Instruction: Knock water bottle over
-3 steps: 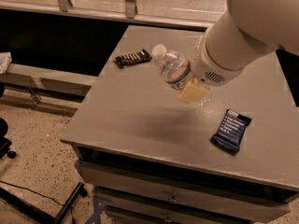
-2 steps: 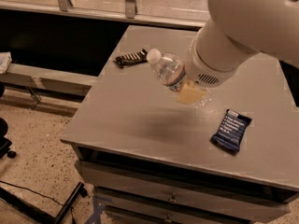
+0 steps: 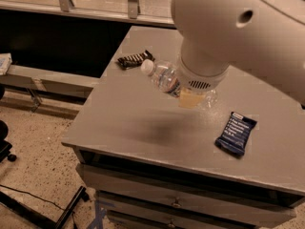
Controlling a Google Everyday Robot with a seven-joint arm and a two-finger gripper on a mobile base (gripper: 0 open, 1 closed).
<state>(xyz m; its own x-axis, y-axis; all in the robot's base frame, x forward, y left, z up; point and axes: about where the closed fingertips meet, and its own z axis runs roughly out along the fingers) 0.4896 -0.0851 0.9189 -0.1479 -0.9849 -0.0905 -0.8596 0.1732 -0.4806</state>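
The water bottle (image 3: 164, 78) is a clear ribbed bottle with a white cap (image 3: 147, 67) and a blue, red and white label. It leans steeply to the left over the grey table (image 3: 124, 123), cap end pointing left. Its base end (image 3: 209, 99) is in the air, sticking out to the right of the gripper. My gripper (image 3: 190, 98) hangs below the large white arm (image 3: 224, 37), closed around the middle of the bottle's body. Most of the gripper is hidden by the arm.
A dark snack-bar wrapper (image 3: 134, 59) lies at the table's far left, just behind the bottle cap. A dark blue snack-bar wrapper (image 3: 235, 133) lies to the right near the front. Drawers (image 3: 176, 202) sit below the tabletop. Floor and a bench lie to the left.
The arm has swung left and closer to the camera. The bottle has turned with the gripper, its cap moving left.
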